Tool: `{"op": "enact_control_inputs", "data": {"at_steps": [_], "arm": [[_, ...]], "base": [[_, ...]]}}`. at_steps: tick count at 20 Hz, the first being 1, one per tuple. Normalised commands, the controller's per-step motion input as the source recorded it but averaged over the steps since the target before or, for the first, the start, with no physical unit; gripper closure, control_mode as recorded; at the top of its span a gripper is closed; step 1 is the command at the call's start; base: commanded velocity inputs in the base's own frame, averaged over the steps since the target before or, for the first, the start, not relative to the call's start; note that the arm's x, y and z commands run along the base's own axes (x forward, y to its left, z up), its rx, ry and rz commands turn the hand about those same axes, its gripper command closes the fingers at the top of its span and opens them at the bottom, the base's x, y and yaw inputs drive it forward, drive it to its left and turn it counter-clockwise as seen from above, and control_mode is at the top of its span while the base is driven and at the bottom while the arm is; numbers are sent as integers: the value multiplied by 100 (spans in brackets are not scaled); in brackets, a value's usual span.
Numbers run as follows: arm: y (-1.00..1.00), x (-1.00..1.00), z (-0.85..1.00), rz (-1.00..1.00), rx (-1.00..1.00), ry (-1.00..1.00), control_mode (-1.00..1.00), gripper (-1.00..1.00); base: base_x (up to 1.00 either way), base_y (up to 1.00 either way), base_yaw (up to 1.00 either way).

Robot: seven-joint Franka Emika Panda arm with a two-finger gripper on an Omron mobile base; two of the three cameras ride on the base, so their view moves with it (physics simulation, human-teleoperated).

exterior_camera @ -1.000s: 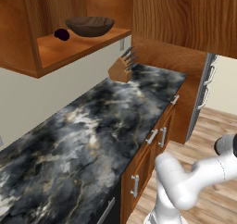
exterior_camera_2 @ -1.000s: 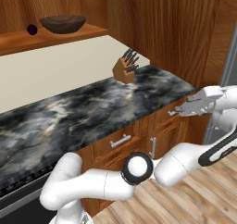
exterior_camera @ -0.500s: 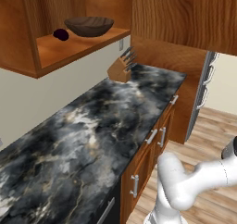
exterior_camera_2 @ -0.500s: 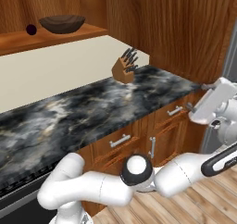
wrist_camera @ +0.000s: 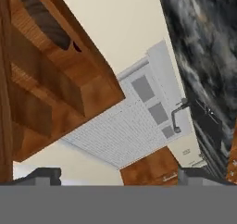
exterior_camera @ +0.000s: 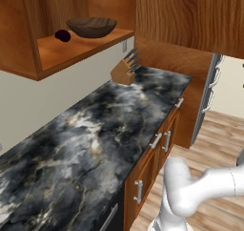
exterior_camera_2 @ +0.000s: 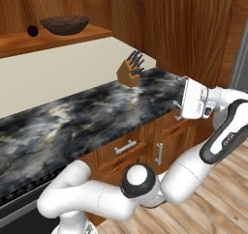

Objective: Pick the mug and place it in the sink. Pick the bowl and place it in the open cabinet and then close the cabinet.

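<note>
Bowl (exterior_camera: 91, 27) on cabinet (exterior_camera: 81, 48) shelf; knife block (exterior_camera: 125, 70) on counter (exterior_camera: 95, 144).

Both base views look forward and down from behind the arm, left and right, sharing the marble desk (exterior_camera: 95, 144), knife block (exterior_camera: 125, 68) and shelf bowl (exterior_camera: 91, 26). The hand view, rolled sideways, looks along the desk toward what may be the faucet (wrist_camera: 178, 113).

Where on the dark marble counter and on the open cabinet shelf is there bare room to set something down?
The counter is bare from the knife block in the far corner to the near end. The cabinet shelf is crowded at the back, where the bowl and a small purple ball sit; its front strip is free.
</note>
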Motion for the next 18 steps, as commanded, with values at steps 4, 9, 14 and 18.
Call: {"op": "enact_control_inputs", "data": {"at_steps": [4, 9, 14, 18], "arm": [[98, 3, 100, 3, -53, 15, -100, -100], [100, -2, 100, 2, -66, 1, -100, -100], [100, -78, 47, 12, -63, 3, -100, -100], [100, -53, 18, 8, -40, -1, -100, -100]], "base": [[0, 0, 0], [0, 0, 0], [0, 0, 0], [0, 0, 0]]}}
